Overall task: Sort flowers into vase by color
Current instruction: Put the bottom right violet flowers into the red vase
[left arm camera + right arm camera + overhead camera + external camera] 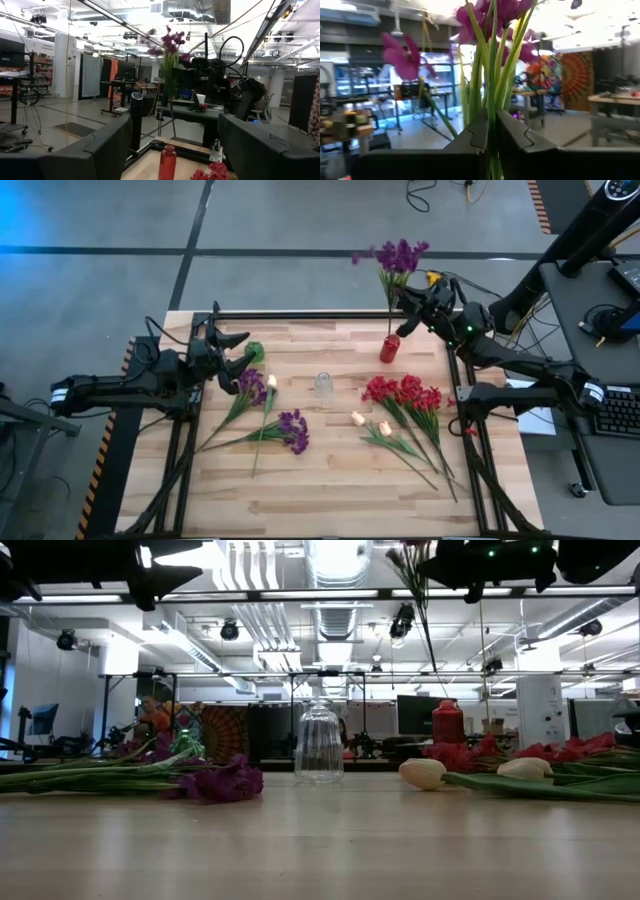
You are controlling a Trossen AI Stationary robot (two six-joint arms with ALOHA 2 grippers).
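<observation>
Holding a purple flower by its stem, the right claw is closed on it above the red vase at the far side of the surface. The left claw hangs open near the green vase. More purple flowers, red flowers and tulips lie on the surface around a clear vase.

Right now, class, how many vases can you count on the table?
3: a green vase by the left end effector, a clear vase mid-table, and a red vase under the purple flower the right end effector holds.
</observation>
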